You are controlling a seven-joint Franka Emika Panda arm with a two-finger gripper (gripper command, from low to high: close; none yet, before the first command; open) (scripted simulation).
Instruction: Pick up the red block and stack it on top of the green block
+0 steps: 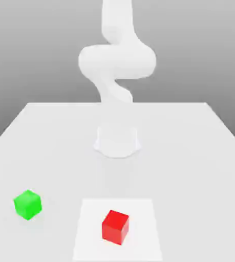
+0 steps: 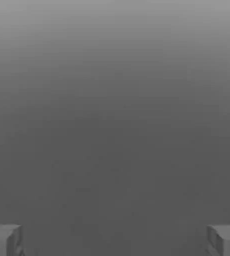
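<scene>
In the exterior view I am looking from in front of the bench (image 1: 191, 133), across it toward the arm (image 1: 117, 61) at its far side; the camera is sitting raised and angled down, far enough back to be taking in much of the bench. In the hand view I am looking out between the fingertips of the end effector (image 2: 115, 240), very near them, facing a plain gray expanse. I am finding no recognizable part of the scene shared by both.

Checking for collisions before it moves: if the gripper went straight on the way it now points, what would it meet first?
Nothing that I can make out: beyond the open fingers the way looks free, though depth is unclear.
</scene>
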